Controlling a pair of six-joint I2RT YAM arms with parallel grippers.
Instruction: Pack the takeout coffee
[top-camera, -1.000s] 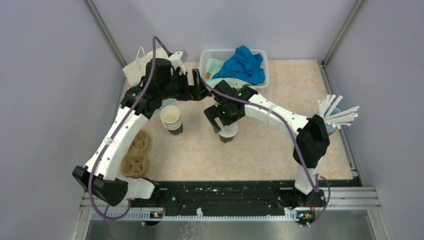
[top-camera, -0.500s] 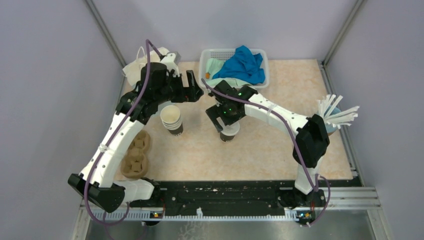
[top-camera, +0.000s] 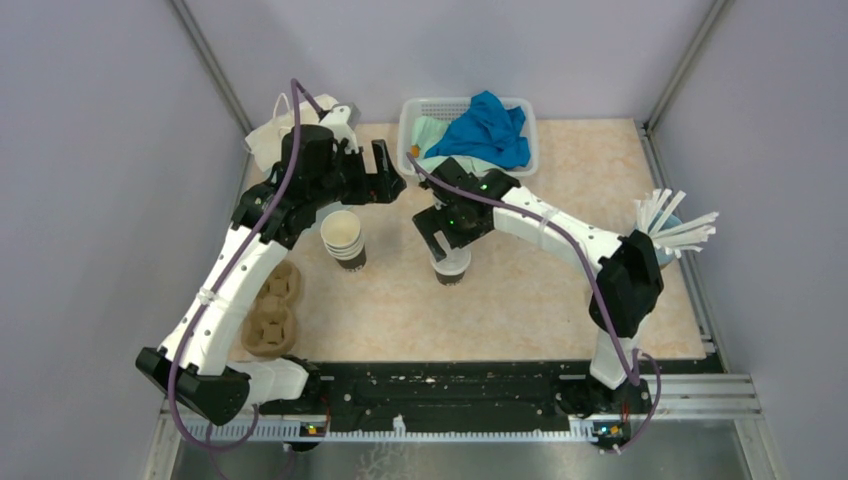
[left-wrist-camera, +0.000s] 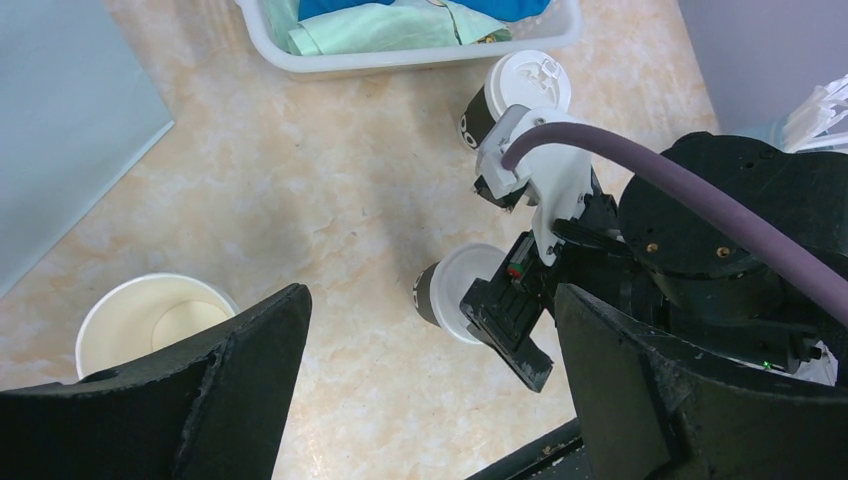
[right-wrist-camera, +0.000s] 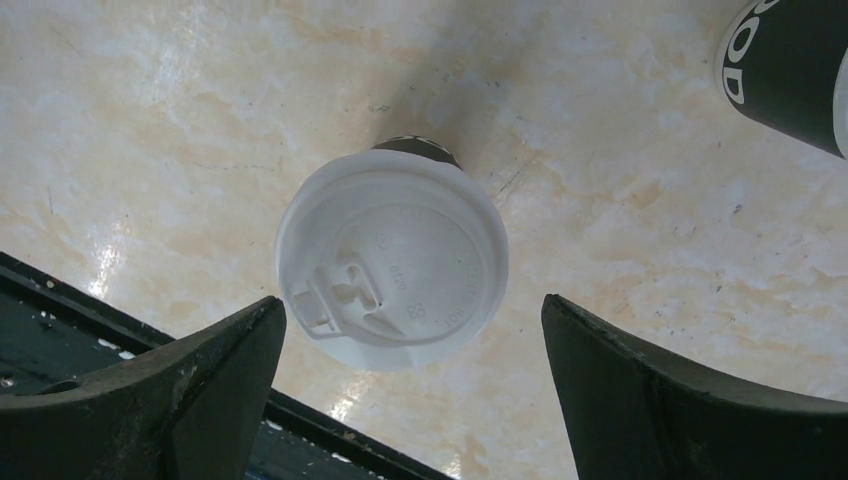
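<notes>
A stack of open takeout coffee cups (top-camera: 342, 238), white rims above a black cup body, stands left of centre; it also shows at the lower left of the left wrist view (left-wrist-camera: 150, 322). A lidded cup (top-camera: 450, 268) stands mid-table, directly below my right gripper (top-camera: 446, 236). In the right wrist view its white lid (right-wrist-camera: 392, 258) lies between and beyond the wide-apart fingers of the right gripper (right-wrist-camera: 415, 390), untouched. A second lidded cup (left-wrist-camera: 520, 88) stands near the basket. My left gripper (top-camera: 385, 176) hangs open and empty above the table, behind the open cups.
A brown pulp cup tray (top-camera: 272, 310) lies at the left, partly under my left arm. A white basket (top-camera: 412, 122) of cloths sits at the back, a white bag (top-camera: 272, 138) at the back left, and a light blue cup of white sticks (top-camera: 672, 222) at the right edge.
My left arm has pulled back and to the left, away from the right gripper. The right gripper has shifted slightly over the lidded cup, still open.
</notes>
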